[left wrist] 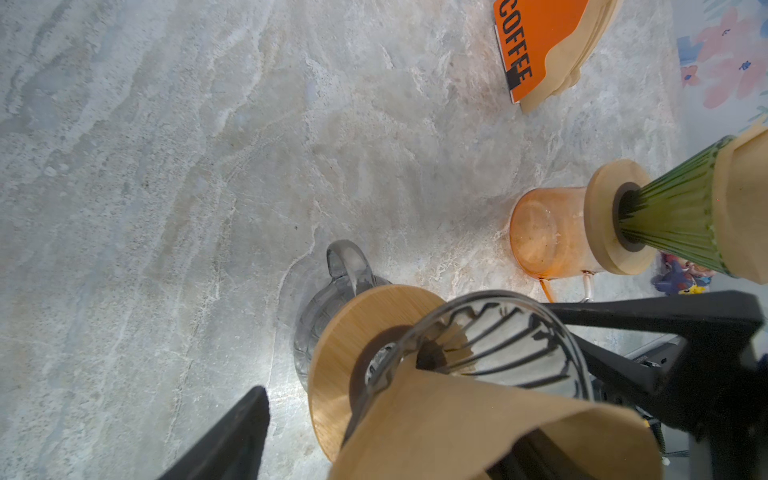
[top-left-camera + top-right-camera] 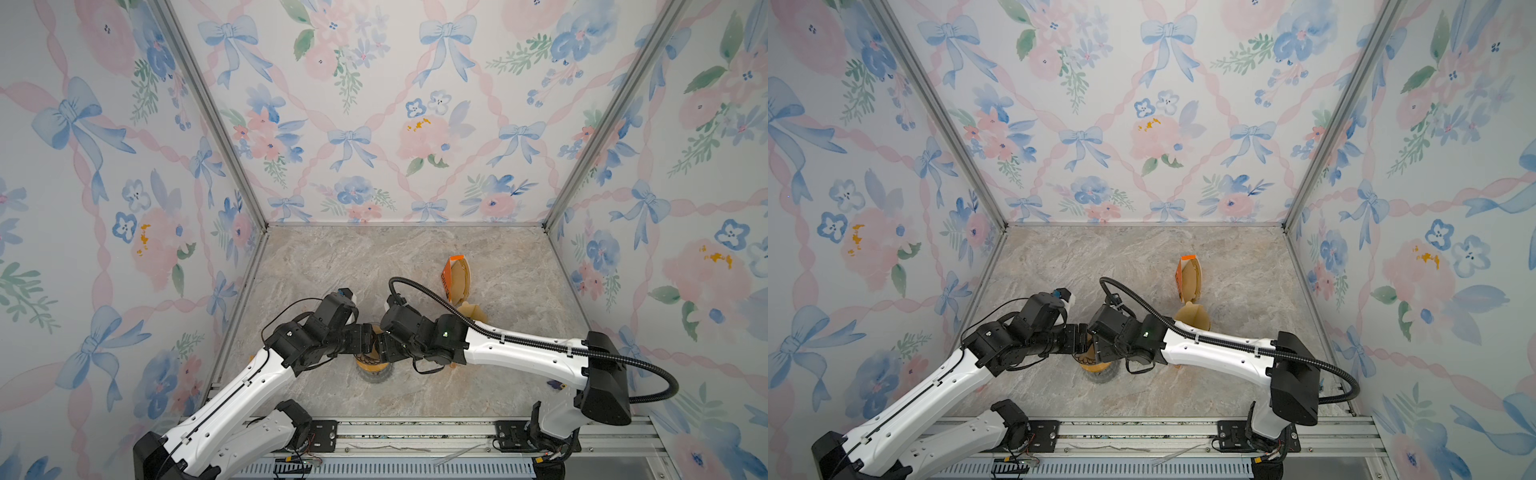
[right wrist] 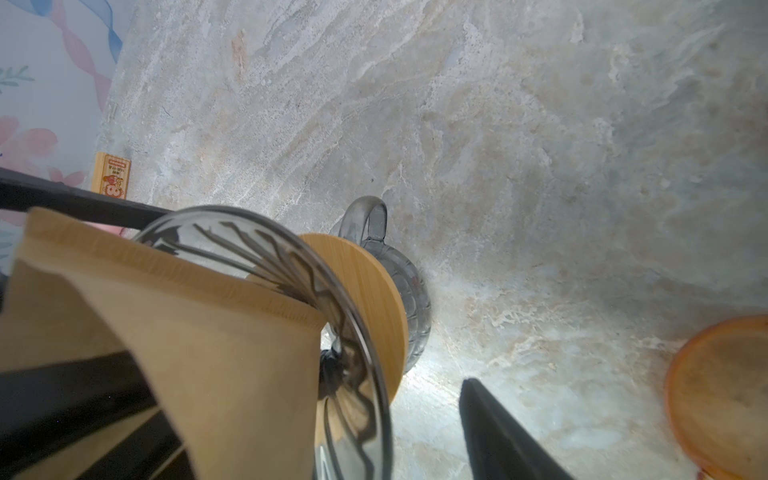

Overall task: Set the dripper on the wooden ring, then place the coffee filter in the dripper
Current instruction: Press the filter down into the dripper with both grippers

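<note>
A brown paper coffee filter (image 1: 478, 428) stands opened in the clear glass dripper (image 1: 507, 328). The dripper has a wooden collar (image 1: 349, 336) and rests on a smoky glass server (image 1: 332, 299). In both top views the two grippers meet over the dripper (image 2: 372, 368), which they mostly hide. My left gripper (image 1: 395, 415) is open, with one finger outside the collar and the other behind the filter paper. My right gripper (image 3: 291, 395) is open the same way from the opposite side, with the filter (image 3: 208, 353) and the dripper rim (image 3: 357, 332) between its fingers (image 3: 490, 419).
An orange pack of filters (image 2: 457, 276) lies behind, towards the right. Just right of the grippers a green dripper (image 1: 673, 224) with its own filter sits on an orange glass cup (image 1: 544, 232). A small printed wooden block (image 3: 112, 174) stands by the left wall.
</note>
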{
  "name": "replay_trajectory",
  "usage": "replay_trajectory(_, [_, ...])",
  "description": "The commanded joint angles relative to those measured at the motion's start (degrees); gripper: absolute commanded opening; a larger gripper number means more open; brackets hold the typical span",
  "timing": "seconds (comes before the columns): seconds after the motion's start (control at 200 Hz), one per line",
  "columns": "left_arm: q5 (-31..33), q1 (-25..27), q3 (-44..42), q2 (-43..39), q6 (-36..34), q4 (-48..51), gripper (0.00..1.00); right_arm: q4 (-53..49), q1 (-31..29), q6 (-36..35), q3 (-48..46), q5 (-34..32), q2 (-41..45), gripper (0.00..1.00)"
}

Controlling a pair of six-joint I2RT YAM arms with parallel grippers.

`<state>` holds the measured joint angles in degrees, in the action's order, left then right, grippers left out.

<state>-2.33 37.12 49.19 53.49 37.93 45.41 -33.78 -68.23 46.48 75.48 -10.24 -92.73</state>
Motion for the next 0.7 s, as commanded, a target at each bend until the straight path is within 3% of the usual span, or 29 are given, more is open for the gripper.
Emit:
replay_trajectory(0.0, [0.8, 0.3, -0.7, 0.4, 0.8, 0.8, 0.82, -0.9, 1.0, 0.0, 0.7, 0.6, -0.4, 0.76])
replay_trajectory(0.355, [0.3, 1.2, -2.1, 0.8, 1.5, 0.6, 0.82, 3.1, 2.6, -5.5, -0.9, 5.8, 3.3, 0.75])
replay_trajectory(0.695, [-0.3, 1.9, -1.6, 1.1, 2.4, 0.5, 0.83, -0.7, 4.8, -5.3, 0.1, 5.0, 2.7, 0.67])
